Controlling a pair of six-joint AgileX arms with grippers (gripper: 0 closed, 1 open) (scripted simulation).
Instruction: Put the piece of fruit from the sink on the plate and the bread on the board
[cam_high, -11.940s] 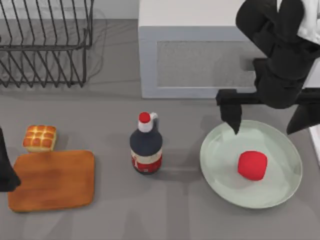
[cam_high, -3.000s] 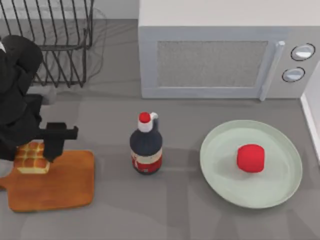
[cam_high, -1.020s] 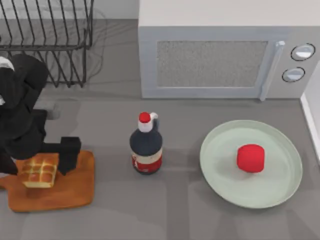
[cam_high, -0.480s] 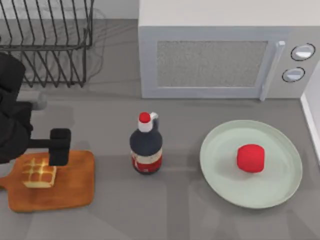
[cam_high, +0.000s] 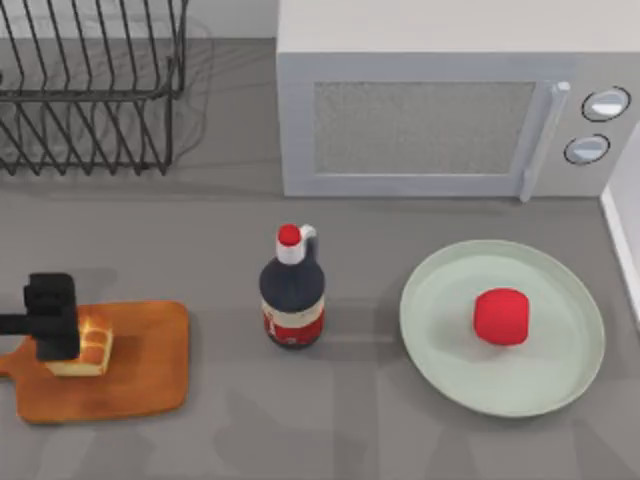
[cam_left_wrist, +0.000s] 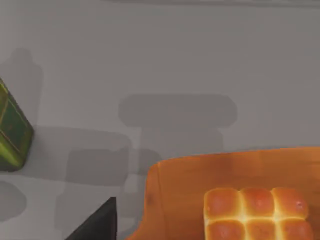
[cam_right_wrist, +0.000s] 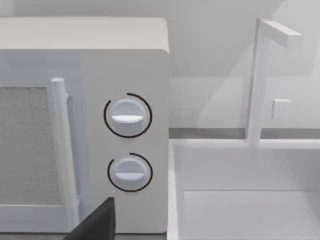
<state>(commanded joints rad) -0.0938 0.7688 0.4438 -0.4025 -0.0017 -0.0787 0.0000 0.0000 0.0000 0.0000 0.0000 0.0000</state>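
The bread (cam_high: 90, 347) lies free on the left part of the board (cam_high: 130, 365); the left wrist view shows the bread (cam_left_wrist: 257, 215) sitting on the board (cam_left_wrist: 200, 185). My left gripper (cam_high: 12, 322) hangs open at the table's far left, one dark finger (cam_high: 50, 316) above the bread's left edge. The piece of fruit (cam_high: 502, 316) rests near the middle of the plate (cam_high: 440, 340). My right gripper is drawn back by the microwave, open, with one fingertip (cam_right_wrist: 97, 224) showing in the right wrist view.
A dark bottle (cam_high: 292, 292) with a red cap stands between board and plate. The microwave (cam_high: 440, 110) is behind, a wire dish rack (cam_high: 90, 90) at the back left. The sink (cam_right_wrist: 250, 200) is at the right edge. A green object (cam_left_wrist: 12, 132) lies near the board.
My left gripper let go of the bread on the board and has pulled back to the left, most of the arm now out of the top view. Fruit and plate have not moved.
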